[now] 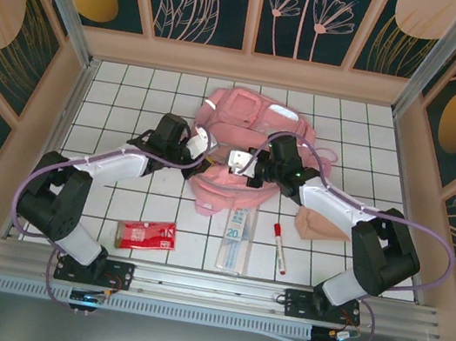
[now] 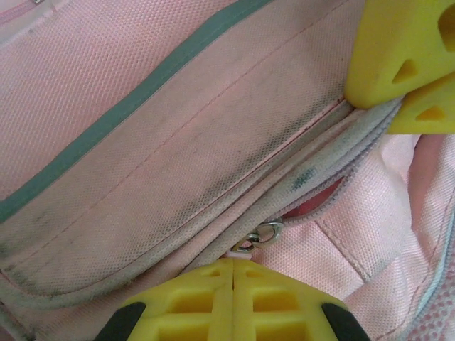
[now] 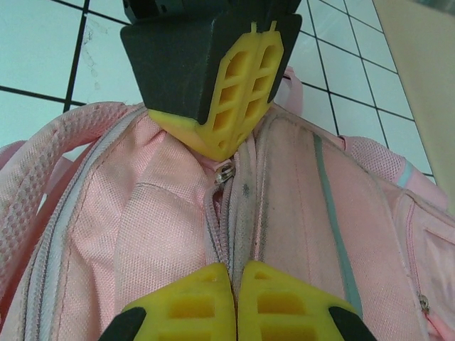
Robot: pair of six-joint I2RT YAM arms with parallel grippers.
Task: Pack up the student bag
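The student bag (image 1: 248, 108) is a pink backpack lying on the tiled table under both grippers. My left gripper (image 1: 206, 143) is shut on the small pink tab of the bag's zip pull (image 2: 261, 234), right at its fingertips (image 2: 213, 273). The zip is open a short way beside the pull, showing a dark red gap (image 2: 320, 202). My right gripper (image 3: 235, 266) is shut on the greyish fabric edge along the zip (image 3: 245, 213), facing the left gripper (image 3: 222, 150) a short way along the same seam. The right gripper's yellow fingers (image 2: 398, 50) reach into the left wrist view's top right corner.
On the tiles near the front lie a red packet (image 1: 146, 234), a clear ruler case (image 1: 235, 238) and a red marker (image 1: 279, 247). A small beige-pink pouch (image 1: 320, 226) lies under the right arm. Patterned walls close in the table on three sides.
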